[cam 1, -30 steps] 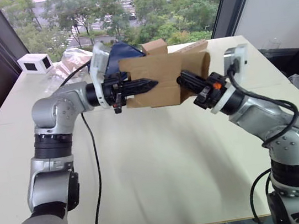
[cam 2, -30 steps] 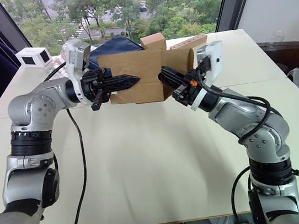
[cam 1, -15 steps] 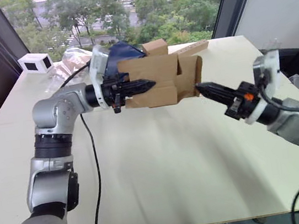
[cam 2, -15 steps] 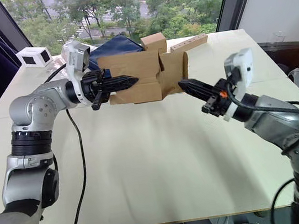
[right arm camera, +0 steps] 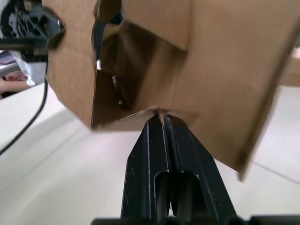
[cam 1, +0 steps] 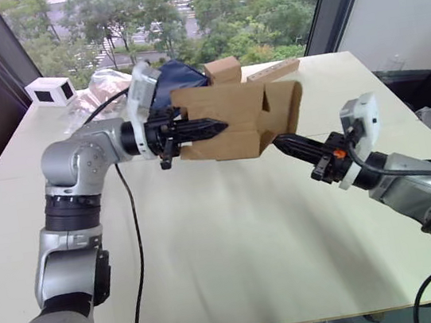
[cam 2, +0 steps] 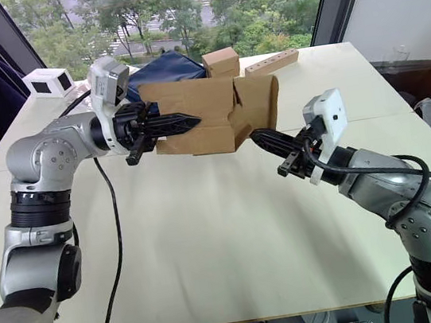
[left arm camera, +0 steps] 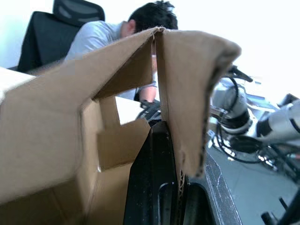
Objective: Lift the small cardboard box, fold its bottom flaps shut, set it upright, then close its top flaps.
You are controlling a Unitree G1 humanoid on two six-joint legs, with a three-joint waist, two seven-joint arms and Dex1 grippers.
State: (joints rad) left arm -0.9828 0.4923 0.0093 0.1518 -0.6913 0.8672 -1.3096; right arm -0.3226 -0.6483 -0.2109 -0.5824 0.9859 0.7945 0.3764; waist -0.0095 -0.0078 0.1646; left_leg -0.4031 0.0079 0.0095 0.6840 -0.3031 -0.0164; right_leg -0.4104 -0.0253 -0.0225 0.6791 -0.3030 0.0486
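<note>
Holding the box [cam 1: 222, 120] up off the surface [cam 1: 235, 247], the left pincer [cam 1: 215, 127] is pinching one wall. Right pincer [cam 1: 287, 145], fingers pressed together, pokes at the lower edge by the bottom flaps [cam 1: 282, 108], which still splay open. So we're mid flap-folding, I'd say. Next it needs to push those flaps inward while the left keeps its grip.

Left hand [cam 1: 215, 127] raised, arm bent, fingers pinched onto the small cardboard box [cam 1: 230, 119]; right hand [cam 1: 280, 143] extended, fingers together, tips touching its lower edge.
</note>
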